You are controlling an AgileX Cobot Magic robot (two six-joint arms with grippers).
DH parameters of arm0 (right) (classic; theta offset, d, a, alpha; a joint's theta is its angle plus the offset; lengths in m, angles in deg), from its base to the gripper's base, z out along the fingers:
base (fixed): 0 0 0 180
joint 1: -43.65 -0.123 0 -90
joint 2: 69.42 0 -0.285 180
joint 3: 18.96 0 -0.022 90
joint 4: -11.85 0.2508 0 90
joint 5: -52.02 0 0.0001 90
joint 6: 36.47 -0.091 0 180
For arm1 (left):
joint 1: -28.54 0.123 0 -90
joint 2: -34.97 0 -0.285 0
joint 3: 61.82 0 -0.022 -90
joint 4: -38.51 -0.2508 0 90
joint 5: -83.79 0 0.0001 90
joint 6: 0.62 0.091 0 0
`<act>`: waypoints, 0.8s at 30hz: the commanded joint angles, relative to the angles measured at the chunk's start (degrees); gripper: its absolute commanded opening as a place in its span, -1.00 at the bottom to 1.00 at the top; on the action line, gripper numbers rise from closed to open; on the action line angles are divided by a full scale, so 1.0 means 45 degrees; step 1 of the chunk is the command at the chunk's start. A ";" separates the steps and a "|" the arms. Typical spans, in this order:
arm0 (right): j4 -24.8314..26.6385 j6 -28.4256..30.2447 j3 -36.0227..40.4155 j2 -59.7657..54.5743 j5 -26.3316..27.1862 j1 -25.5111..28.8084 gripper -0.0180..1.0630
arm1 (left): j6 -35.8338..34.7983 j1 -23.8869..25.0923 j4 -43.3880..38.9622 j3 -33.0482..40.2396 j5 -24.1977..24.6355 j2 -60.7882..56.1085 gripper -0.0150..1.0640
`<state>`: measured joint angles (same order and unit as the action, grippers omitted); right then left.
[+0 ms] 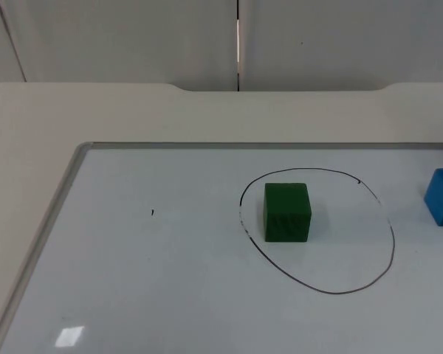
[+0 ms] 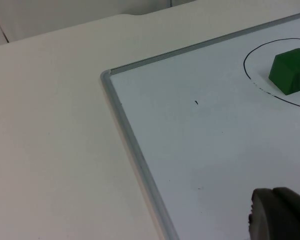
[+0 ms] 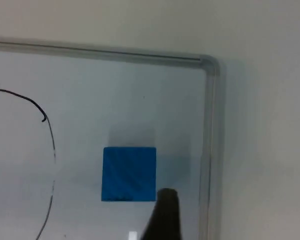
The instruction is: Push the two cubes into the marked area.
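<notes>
A green cube (image 1: 287, 212) sits inside the drawn ring (image 1: 390, 243) on the whiteboard (image 1: 133, 280). A blue cube (image 3: 129, 173) lies right of it, well below the right tool (image 3: 164, 215). Neither tool's opening can be told.

A lab bench: whiteboard (image 1: 170, 295), grey partition wall (image 1: 133, 37).
</notes>
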<state>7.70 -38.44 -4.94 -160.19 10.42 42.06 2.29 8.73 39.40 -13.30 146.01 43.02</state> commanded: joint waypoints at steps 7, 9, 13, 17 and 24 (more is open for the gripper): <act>-0.0134 -0.0046 -0.0118 -0.1816 0.1308 0.0068 -0.38 | -0.0090 -0.0002 -0.0056 0.0054 -0.0129 -0.0058 -0.98; -0.0134 -0.0046 -0.0118 -0.2228 0.1575 0.0068 -0.54 | -0.0090 -0.0002 -0.0056 0.0054 -0.0129 -0.0058 -0.98; -0.0134 -0.0046 -0.0118 -0.2881 0.1884 0.0068 -0.76 | -0.0090 -0.0002 -0.0056 0.0054 -0.0129 -0.0058 -0.98; -0.0134 -0.0046 -0.0118 -0.3477 0.2127 0.0068 -0.93 | -0.0090 -0.0002 -0.0056 0.0054 -0.0129 -0.0058 -0.98; -0.0134 -0.0021 -0.0118 -0.4859 0.2644 0.0068 -0.96 | -0.0090 -0.0002 -0.0117 0.0054 -0.0129 -0.0058 -0.98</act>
<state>7.37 -38.44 -5.13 -181.19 21.51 42.06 2.29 8.73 39.16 -13.30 146.01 43.02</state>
